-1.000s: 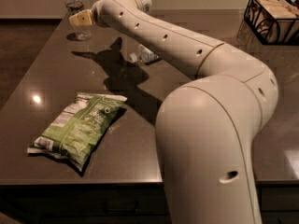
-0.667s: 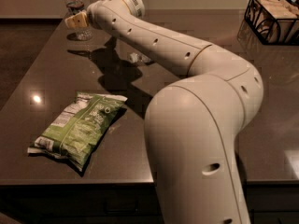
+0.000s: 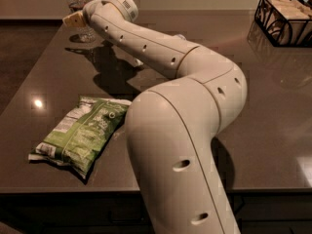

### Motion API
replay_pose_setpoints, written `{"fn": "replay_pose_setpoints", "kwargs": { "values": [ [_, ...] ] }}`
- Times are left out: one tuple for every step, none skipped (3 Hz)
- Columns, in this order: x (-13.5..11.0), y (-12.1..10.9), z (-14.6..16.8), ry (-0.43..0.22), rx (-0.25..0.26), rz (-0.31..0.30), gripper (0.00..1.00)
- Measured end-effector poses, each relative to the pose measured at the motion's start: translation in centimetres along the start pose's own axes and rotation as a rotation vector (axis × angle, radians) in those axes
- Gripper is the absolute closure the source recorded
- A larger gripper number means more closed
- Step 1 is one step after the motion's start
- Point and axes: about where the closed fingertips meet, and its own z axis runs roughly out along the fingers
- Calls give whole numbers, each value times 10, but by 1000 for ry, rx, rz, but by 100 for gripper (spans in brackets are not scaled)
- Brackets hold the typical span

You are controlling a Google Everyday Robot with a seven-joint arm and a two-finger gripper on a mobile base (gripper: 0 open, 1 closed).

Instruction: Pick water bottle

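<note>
- The dark, glossy desk (image 3: 273, 106) carries everything in view.
- The robot's pale arm (image 3: 195, 82) rises from the near edge, bends, and stretches across the desk to the far left corner. It blocks much of the middle of the desk.
- A black wire basket (image 3: 267, 18) stands at the far right corner, well apart from the arm. It holds pale tan packets, but I cannot tell what kind.
- A green snack bag (image 3: 80, 133) lies flat near the front left, just beside the arm's base.
- The water bottle (image 3: 75, 1) stands upright at the far left corner, white cap on top.
- The tool (image 3: 73, 19) sits at the bottle's mid-height, overlapping it. It is wide open, not gripping.
- A small pale object (image 3: 139, 62) shows from under the arm, mostly hidden.
</note>
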Motion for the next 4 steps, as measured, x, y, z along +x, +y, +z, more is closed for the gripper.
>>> {"fn": "replay_pose_setpoints", "kwargs": {
  "values": [
    [-1,6,8,10,-4,0,0],
    [-5,11,16,19,-8,6,0],
    [-6,14,22,32,-14,17,6],
    [-8,18,26,62,-41,53,37]
  ]
}}
